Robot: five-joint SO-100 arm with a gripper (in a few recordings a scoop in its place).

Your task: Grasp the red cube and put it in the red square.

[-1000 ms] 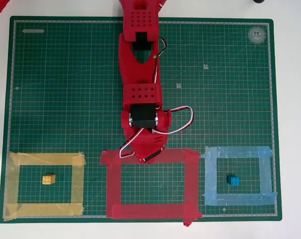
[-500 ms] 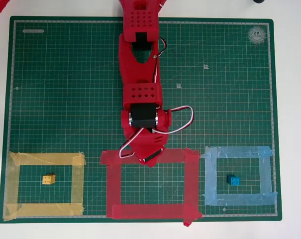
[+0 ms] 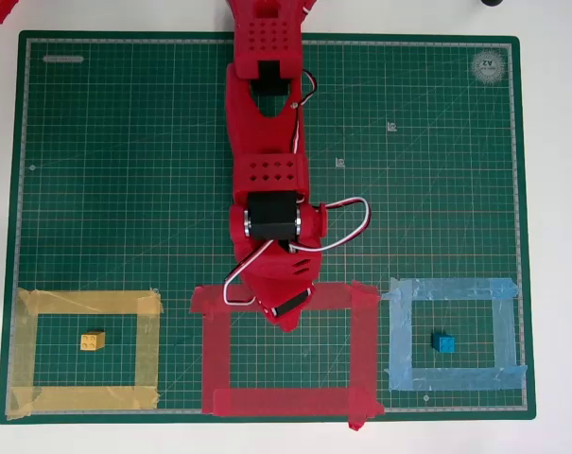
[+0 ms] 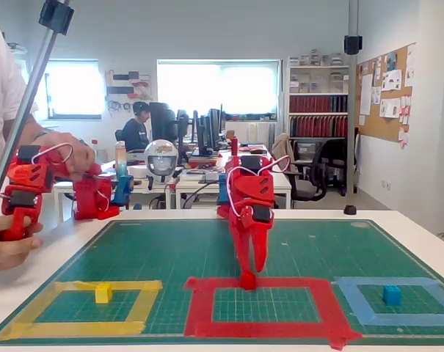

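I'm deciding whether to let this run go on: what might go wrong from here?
The gripper hangs low over the far strip of the red square, not its inside, so a drop here might land on the tape. Red on red, the lump at its tip may be the red cube; the hold cannot be confirmed.

A: Arm pose?
B: Red arm [image 3: 267, 142] reaches from the top edge down the middle in the overhead view, links roughly in line, wrist servo facing up with white cables looped to its right.
A: Gripper?
B: Gripper [image 3: 286, 320] points steeply down, tip slightly right of the arm's axis in the overhead view. In the fixed view the gripper [image 4: 247, 279] hangs near vertical, tip at surface level.
A: Open or closed?
B: Fingers [image 4: 242, 253] are part open, with a gap between their tips.
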